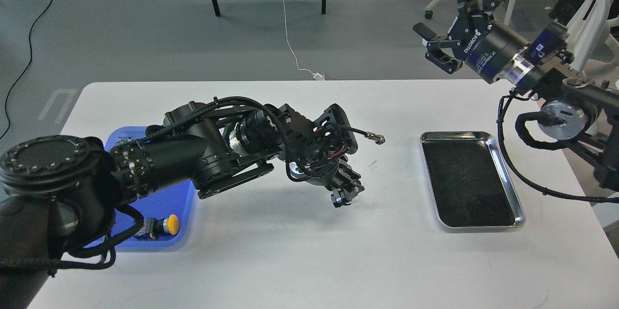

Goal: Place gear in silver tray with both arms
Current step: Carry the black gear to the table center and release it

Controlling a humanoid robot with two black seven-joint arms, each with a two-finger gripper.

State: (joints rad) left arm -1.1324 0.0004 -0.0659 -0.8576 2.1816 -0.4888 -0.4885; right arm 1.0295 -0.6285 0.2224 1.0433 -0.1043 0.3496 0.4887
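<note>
head view: silver tray [517, 188] lay empty on the white desk [300, 251], right side. left pincer [347, 192] pointed down over mid-desk, fingers indistinct, state not readable. right pincer [442, 23] hung raised beyond the tray, fingers spread wide, empty. blue tray [167, 202] sat left.

A white table [290, 251] is seen, on which a silver tray [517, 202] is set at the right and a blue tray [186, 231] at the left, well apart.
</note>
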